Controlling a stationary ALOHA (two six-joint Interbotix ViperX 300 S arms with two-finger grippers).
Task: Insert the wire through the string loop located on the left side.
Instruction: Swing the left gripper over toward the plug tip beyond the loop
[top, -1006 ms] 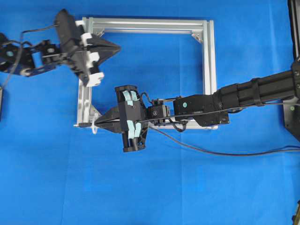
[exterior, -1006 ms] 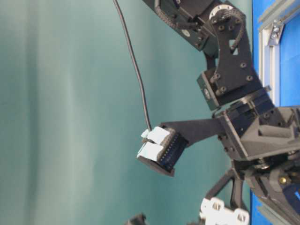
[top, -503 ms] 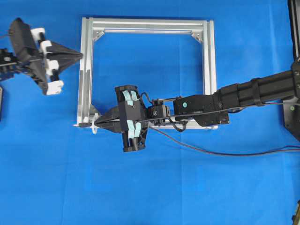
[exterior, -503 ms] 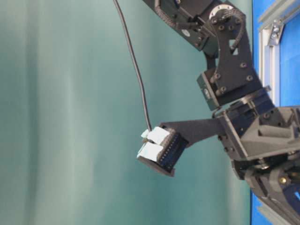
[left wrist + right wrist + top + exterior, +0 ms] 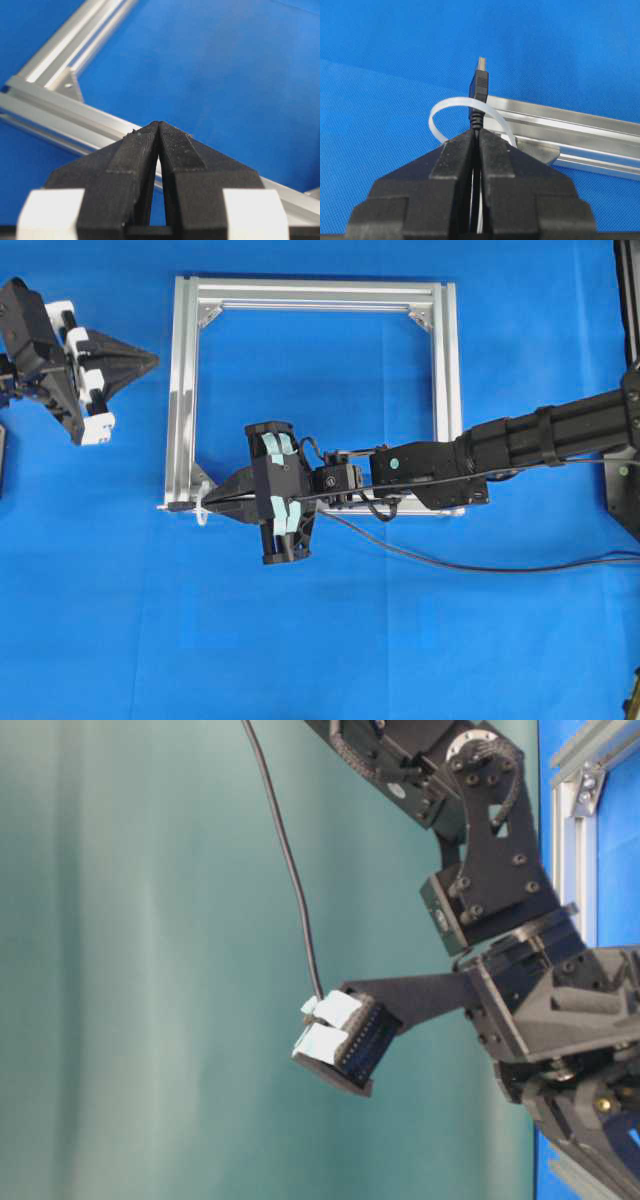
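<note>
I see my right gripper [image 5: 205, 502] down at the lower left corner of the silver frame [image 5: 446, 390], its fingers [image 5: 496, 157] pinching the wire [image 5: 479, 95] just behind the plug. In the right wrist view the plug sticks up past the fingertips and its dark body crosses the arc of the string loop [image 5: 451, 106]; the white loop curves from the left over to the frame bar on the right, and the plug's metal tip stands above the arc. I cannot tell from this view alone whether the plug sits inside the loop or just in front of it. From overhead the loop [image 5: 202, 513] is a small white speck at the frame's corner, right at the tips of the right fingers. The wire [image 5: 450, 562] trails away to the right across the blue counter [image 5: 400, 660], under the right arm.

My left gripper [image 5: 152, 359] sits off the frame, just left of its upper left side, pointing toward it. Its fingers [image 5: 177, 145] are pressed together with nothing between them, and the left wrist view looks past them at a frame bar and a corner bracket.
</note>
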